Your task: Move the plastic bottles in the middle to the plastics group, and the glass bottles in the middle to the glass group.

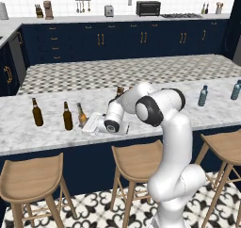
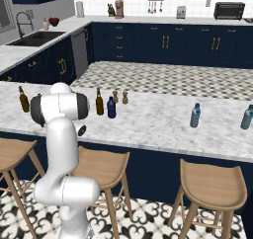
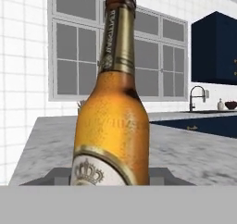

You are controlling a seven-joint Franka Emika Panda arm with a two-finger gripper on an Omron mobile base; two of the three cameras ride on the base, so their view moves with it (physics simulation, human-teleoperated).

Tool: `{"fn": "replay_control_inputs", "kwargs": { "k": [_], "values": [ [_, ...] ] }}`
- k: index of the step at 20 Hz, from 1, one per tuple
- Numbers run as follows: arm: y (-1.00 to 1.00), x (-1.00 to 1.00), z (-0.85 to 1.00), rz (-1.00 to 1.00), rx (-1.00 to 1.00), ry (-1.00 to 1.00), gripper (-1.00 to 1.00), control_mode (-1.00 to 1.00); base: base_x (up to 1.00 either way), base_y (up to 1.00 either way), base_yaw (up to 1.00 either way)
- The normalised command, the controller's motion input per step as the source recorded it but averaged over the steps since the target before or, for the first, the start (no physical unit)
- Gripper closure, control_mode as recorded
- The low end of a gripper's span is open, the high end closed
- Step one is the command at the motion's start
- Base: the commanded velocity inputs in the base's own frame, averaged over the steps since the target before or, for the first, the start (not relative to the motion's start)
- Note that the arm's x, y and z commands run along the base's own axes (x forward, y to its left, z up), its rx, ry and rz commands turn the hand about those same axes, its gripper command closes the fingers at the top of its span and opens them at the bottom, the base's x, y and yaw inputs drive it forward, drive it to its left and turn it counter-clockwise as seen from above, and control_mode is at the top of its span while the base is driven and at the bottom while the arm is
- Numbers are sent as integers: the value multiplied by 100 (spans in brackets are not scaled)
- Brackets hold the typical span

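Observation:
A light amber long-necked bottle (image 3: 112, 126) with a pale crown label stands close in the hand view, leaning slightly, and my gripper (image 3: 111, 177) is shut on its lower body. In the left base view the amber bottle (image 1: 81, 114) is just right of the two dark brown beer bottles of the glass group (image 1: 37, 112) (image 1: 68, 116), with the gripper (image 1: 86, 125) low beside it. Mid-counter stand a dark brown bottle (image 2: 99, 102) and the navy bottle (image 2: 111, 107). The two teal bottles (image 2: 195, 115) (image 2: 246, 117) stand far right.
Two small brown shakers (image 2: 120, 97) stand behind the navy bottle. Wooden stools (image 1: 33, 177) (image 1: 137, 158) line the near side of the marble counter (image 1: 42, 135). My own arm (image 1: 157, 107) reaches over the counter's middle. A sink with a faucet (image 2: 22, 23) lies on the far left counter.

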Motion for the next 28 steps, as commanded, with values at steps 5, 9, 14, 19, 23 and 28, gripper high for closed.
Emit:
{"fn": "replay_control_inputs", "kwargs": {
  "k": [5, 9, 14, 19, 23, 28],
  "values": [
    [-31, 0, -26, 0, 0, -2, -100, -100, 0, 0, 0],
    [-28, 0, -17, 0, 0, -3, -100, -100, 0, 0, 0],
    [-6, -1, -1, 0, -2, -7, -100, -100, 0, 0, 0],
    [-1, -1, 0, 0, -7, -3, -100, -100, 0, 0, 0],
    [0, -7, 0, 0, -8, -1, -100, -100, 0, 0, 0],
    [-6, -8, 3, 0, -6, 0, -100, -100, 0, 0, 0]
  ]
}}
